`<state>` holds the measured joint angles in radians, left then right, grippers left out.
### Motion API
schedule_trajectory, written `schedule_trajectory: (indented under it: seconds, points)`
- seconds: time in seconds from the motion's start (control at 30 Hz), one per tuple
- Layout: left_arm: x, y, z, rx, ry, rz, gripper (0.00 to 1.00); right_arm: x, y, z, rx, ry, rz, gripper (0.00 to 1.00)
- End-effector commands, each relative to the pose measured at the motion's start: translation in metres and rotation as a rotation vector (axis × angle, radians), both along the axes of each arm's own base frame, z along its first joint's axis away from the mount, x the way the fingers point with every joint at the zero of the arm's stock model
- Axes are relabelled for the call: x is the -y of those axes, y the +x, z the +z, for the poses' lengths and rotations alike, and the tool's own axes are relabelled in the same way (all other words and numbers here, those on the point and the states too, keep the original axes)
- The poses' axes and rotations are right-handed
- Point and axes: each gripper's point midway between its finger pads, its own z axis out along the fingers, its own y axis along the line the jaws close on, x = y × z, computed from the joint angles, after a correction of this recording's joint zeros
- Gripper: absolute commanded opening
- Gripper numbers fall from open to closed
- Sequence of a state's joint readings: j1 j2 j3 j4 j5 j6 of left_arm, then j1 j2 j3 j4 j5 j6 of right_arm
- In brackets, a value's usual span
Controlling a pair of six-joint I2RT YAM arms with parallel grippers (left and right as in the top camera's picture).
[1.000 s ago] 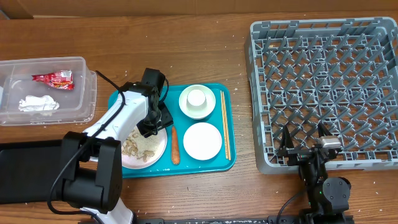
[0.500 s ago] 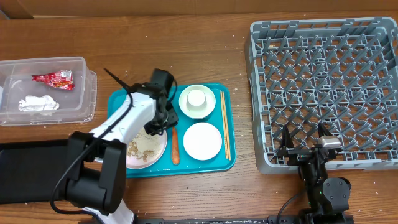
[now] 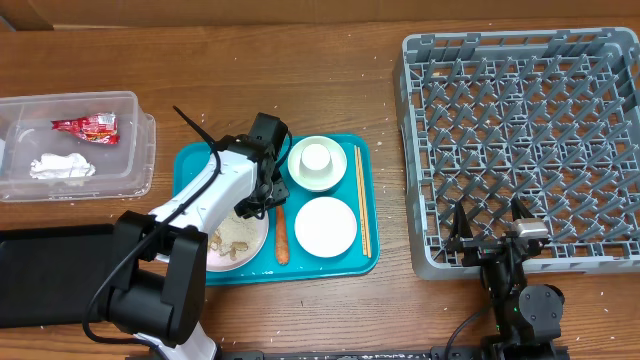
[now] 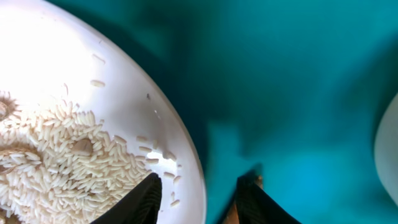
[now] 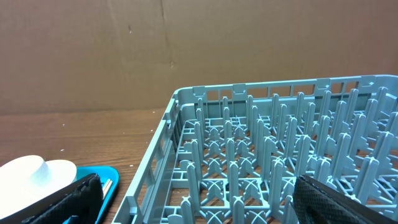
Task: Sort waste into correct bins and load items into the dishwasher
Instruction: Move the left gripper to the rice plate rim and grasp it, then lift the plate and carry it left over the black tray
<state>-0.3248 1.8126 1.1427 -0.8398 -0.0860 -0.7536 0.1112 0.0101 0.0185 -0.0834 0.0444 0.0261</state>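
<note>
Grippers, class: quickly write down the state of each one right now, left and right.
Left gripper: open, straddling the rim of the plate, nothing gripped.
Right gripper: open, empty.

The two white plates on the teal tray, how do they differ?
The large plate carries rice scraps; the smaller plate is bare. The large plate's rim lies between the left gripper's open fingers; the smaller plate lies free of it. Both are white, round, lying flat on the teal tray.

Wooden table (image 3: 300,80) carries 4 things right now: clear plastic tub (image 3: 125,165) far left, black tray (image 3: 50,280) near-left, teal tray (image 3: 342,262) mid-table, grey dish rack (image 3: 520,130) filling the right.
</note>
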Motion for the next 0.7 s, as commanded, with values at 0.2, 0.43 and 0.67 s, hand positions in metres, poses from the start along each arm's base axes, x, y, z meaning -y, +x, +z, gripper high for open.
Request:
schedule_trajectory:
  seconds: [0.2, 0.43, 0.67]
  points:
    - [-0.008, -0.013, -0.014, -0.023, 0.029, 0.017, 0.42, 0.002, 0.0, -0.003, 0.0, -0.001, -0.012, 1.0]
    - [-0.008, -0.012, -0.014, -0.016, 0.033, 0.015, 0.29, 0.002, 0.0, -0.003, 0.0, -0.001, -0.012, 1.0]
    - [-0.015, -0.006, -0.005, -0.002, 0.083, 0.01, 0.1, 0.002, 0.0, -0.003, 0.0, -0.001, -0.012, 1.0]
